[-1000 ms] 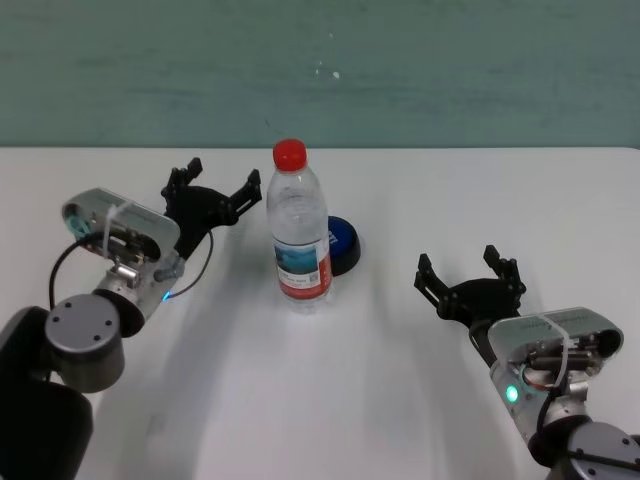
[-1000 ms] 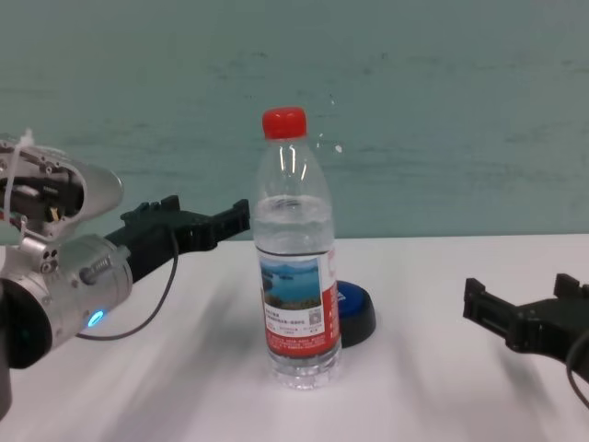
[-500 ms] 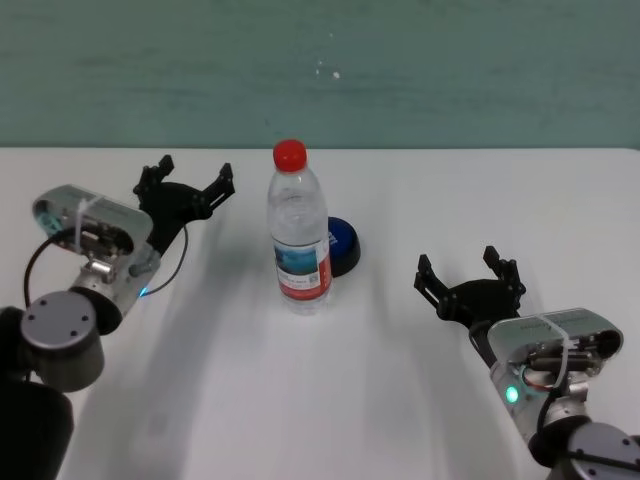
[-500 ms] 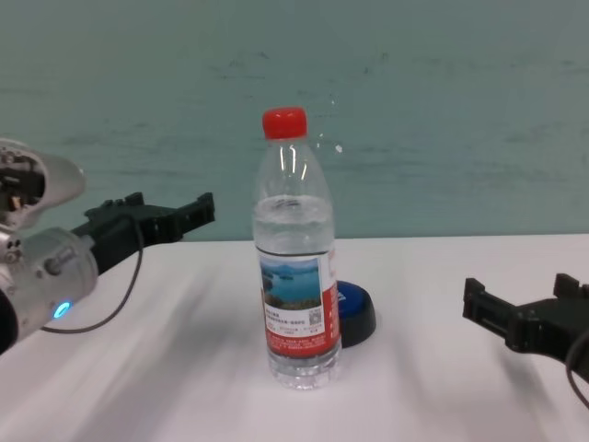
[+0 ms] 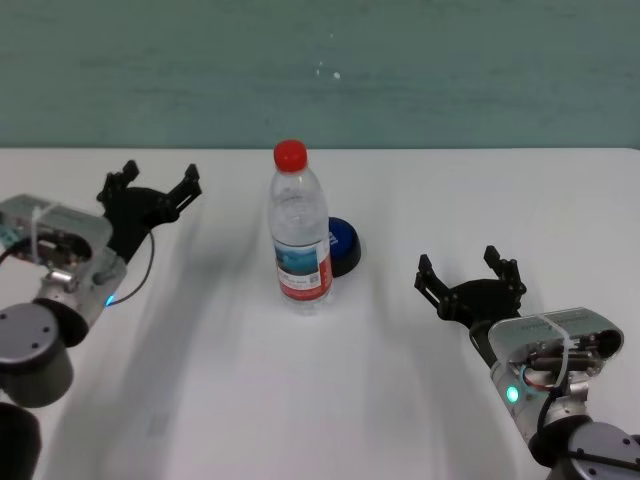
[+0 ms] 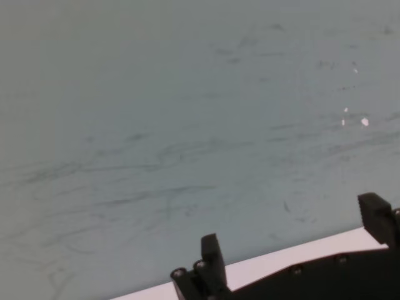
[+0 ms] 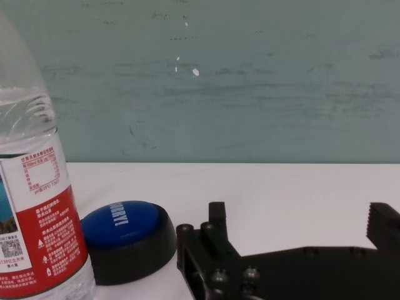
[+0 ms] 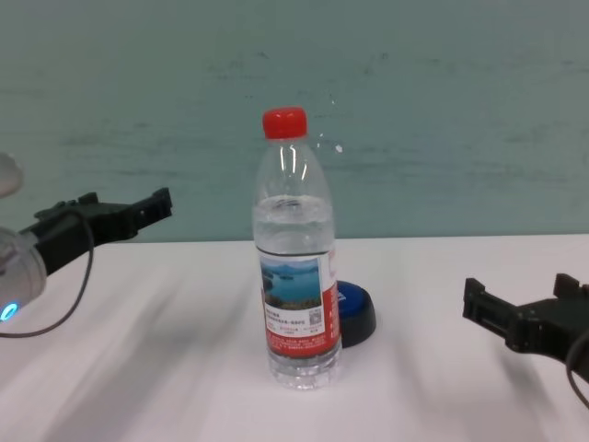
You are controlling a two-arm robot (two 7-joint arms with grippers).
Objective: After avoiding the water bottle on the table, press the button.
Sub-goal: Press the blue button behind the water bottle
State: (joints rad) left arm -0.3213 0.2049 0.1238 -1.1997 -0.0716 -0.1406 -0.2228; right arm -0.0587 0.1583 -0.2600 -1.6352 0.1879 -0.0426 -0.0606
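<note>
Right gripper: the right gripper [image 5: 468,273] sits nearest the robot, low over the table [image 5: 330,400] on the right side, its two black fingers spread apart with nothing between them; well apart from the bottle.
Table: plain white top, carrying the bottle and the button near its middle.
Water bottle: the water bottle [image 5: 300,228] stands upright near the centre, red cap on top, lake label with a red band around its lower half; neither gripper touches it.
Button: the button [image 5: 344,243] lies just behind the bottle and slightly to its right, blue dome on a black base, partly hidden by the bottle in the chest view; nothing rests on it.
Left gripper: the left gripper [image 5: 153,184] hangs above the table's far left part, fingers parted and empty, well to the left of the bottle.
Wall: a teal wall [image 5: 320,70] rises behind the table's far edge.
</note>
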